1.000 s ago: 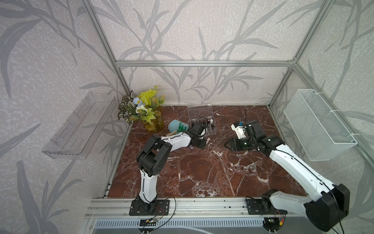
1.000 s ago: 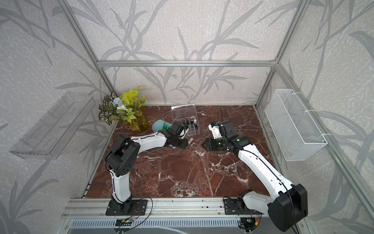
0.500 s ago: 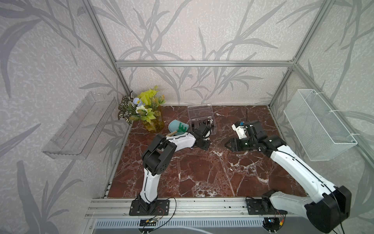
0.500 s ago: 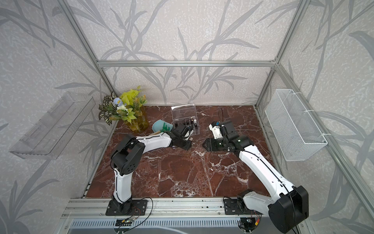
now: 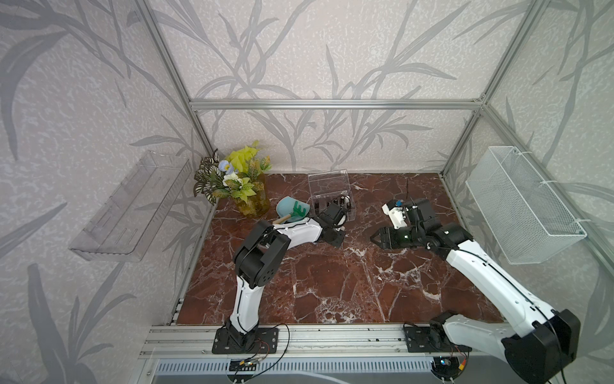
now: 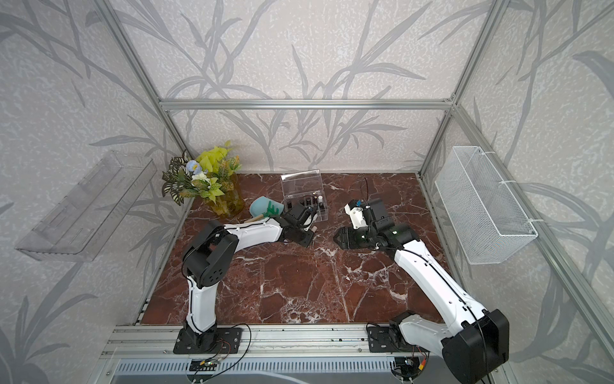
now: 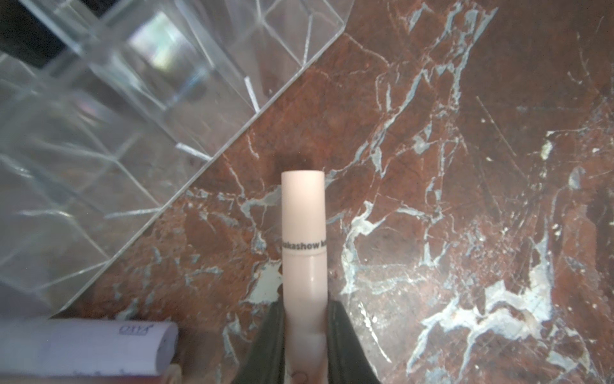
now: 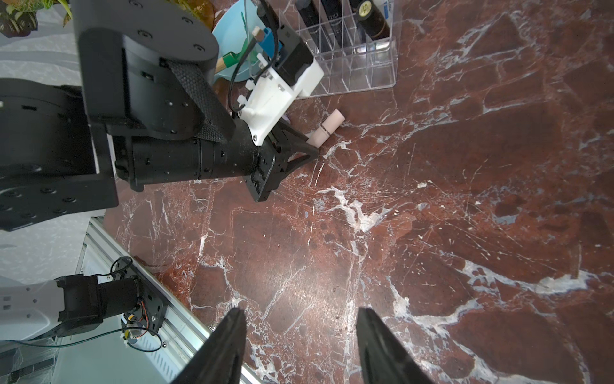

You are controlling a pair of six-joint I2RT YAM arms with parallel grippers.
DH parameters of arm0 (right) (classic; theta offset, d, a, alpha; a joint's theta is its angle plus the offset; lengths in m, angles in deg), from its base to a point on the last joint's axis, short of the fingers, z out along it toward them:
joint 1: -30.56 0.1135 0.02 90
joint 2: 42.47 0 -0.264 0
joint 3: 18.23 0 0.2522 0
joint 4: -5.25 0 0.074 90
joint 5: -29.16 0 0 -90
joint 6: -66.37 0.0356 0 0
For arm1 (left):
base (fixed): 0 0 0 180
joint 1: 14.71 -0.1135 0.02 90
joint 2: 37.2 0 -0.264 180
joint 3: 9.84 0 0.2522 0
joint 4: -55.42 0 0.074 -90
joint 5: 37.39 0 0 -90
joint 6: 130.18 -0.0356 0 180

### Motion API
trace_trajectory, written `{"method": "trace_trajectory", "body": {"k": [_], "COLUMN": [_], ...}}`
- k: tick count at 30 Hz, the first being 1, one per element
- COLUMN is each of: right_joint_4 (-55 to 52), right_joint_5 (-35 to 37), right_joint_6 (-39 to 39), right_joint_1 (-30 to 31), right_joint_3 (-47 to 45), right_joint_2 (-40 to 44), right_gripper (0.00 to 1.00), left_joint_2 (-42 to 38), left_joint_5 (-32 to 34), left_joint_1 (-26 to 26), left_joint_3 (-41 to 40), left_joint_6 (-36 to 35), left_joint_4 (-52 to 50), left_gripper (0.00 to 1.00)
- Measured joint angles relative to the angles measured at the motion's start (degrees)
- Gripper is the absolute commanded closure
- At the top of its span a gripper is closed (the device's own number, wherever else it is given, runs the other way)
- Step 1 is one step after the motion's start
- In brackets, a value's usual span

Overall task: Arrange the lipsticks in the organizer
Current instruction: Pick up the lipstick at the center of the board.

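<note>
My left gripper [image 7: 305,309] is shut on a pale pink lipstick [image 7: 303,232], which lies low over the marble just off the front corner of the clear organizer [image 7: 133,116]. The right wrist view shows the same pink tube [image 8: 327,128] sticking out past the left gripper [image 8: 309,149]. Several dark lipsticks [image 8: 372,16] stand in the organizer's [image 8: 358,66] back compartments. A lilac lipstick [image 7: 83,345] lies beside my left fingers. In both top views the organizer [image 5: 351,212] [image 6: 322,212] has its lid up. My right gripper [image 8: 300,319] [image 5: 375,236] hangs open and empty to the right.
A teal bowl with a green rake [image 5: 292,209] sits left of the organizer, and a vase of flowers [image 5: 239,186] stands in the back left corner. A clear wall tray [image 5: 133,206] hangs on the left wall, a white wire basket [image 5: 521,202] on the right.
My left gripper has closed on the pale pink lipstick and shifted slightly to the right along the organizer's front. The right arm has stayed still.
</note>
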Motion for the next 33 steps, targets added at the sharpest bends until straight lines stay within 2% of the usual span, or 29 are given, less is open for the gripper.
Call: {"method": "trace_trajectory", "body": {"k": [5, 10, 14, 21, 33], "right_joint_4": [0.0, 0.1, 1.0, 3.1, 6.1], "right_joint_5": [-2.3, -7.6, -12.4, -17.7, -21.6], "right_joint_6": [0.0, 0.4, 0.7, 1.9, 3.1], "right_joint_1": [-1.4, -3.7, -5.4, -6.4, -7.3], "right_joint_3": [0.0, 0.6, 2.3, 4.7, 7.2], "right_joint_2": [0.1, -0.7, -2.8, -6.0, -11.6], "right_gripper": [0.43, 0.33, 0.31, 0.31, 0.39], "left_joint_2": [-6.6, -16.1, -21.1, -22.4, -25.4], "left_joint_5": [-3.7, -10.7, -15.1, -19.9, -22.4], "left_joint_1": [0.5, 1.0, 1.7, 2.4, 2.7], "left_joint_3": [-4.0, -4.6, -4.5, -4.5, -4.4], "left_joint_6": [-0.7, -1.8, -2.6, -3.5, -4.0], "left_joint_4": [0.6, 2.8, 3.3, 2.5, 0.8], "left_gripper": [0.82, 0.82, 0.82, 0.82, 0.82]}}
